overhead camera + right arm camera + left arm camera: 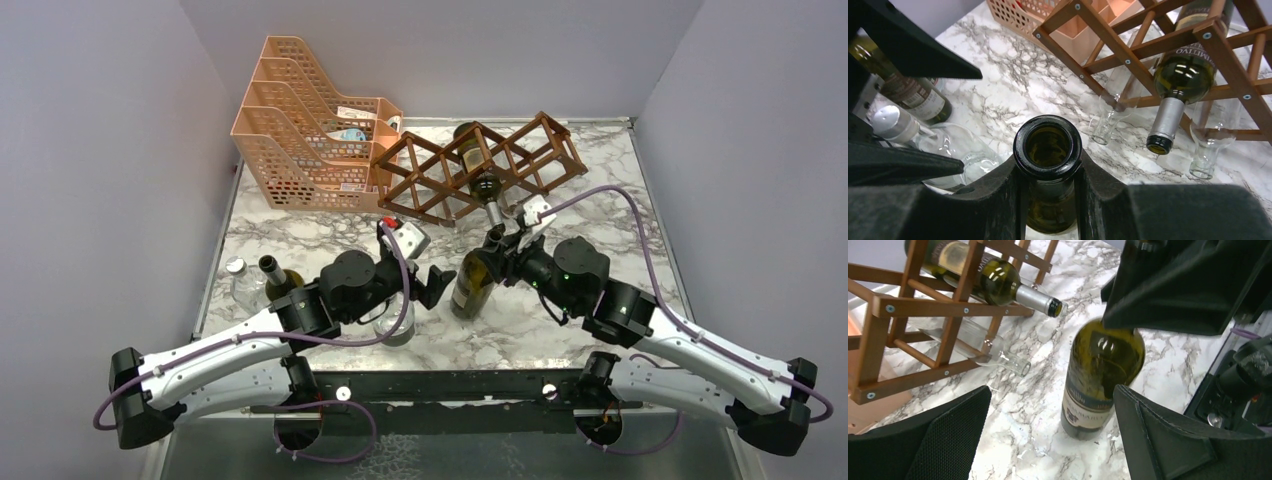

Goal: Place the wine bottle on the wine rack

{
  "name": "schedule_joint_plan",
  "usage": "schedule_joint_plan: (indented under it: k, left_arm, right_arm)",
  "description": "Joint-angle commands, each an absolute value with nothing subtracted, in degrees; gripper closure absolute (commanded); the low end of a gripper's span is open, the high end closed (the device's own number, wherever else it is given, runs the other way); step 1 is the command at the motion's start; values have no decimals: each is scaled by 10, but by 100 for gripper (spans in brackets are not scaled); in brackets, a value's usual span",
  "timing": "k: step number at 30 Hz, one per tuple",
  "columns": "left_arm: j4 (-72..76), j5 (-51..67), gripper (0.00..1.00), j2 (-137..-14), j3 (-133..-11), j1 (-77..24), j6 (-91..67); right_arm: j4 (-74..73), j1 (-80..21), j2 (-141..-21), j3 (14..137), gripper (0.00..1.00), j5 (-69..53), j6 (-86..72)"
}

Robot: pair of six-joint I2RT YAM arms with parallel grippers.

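Observation:
The dark green wine bottle stands near the table's front, leaning slightly, its base on the marble. My right gripper is shut on its neck just under the open mouth, a finger on each side. My left gripper is open just left of the bottle, its pads spread wide apart and not touching the labelled body. The reddish-brown wine rack stands at the back and holds a green bottle neck-down.
A peach perforated file tray stands at the back left, beside the rack. Clear glass bottles lie in the rack's lower openings. Another green bottle and a clear capped bottle stand by the left arm.

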State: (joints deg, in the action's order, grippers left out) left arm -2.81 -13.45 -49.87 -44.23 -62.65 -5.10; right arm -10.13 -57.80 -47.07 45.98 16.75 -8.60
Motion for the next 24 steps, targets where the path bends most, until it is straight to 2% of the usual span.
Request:
schedule_joint_plan:
  k: [1, 11, 24]
  left_arm:
    - [77, -73, 1, -468, -391, -627, -34]
    - [135, -10, 1, -505, -365, -627, -31]
    - [196, 38, 1, -600, -403, -627, -7]
  right_arm:
    - [-55, -583, -433, 482, 99, 201, -110]
    - [-93, -583, -420, 519, 99, 211, -148]
    - [-97, -582, -391, 592, 99, 186, -160]
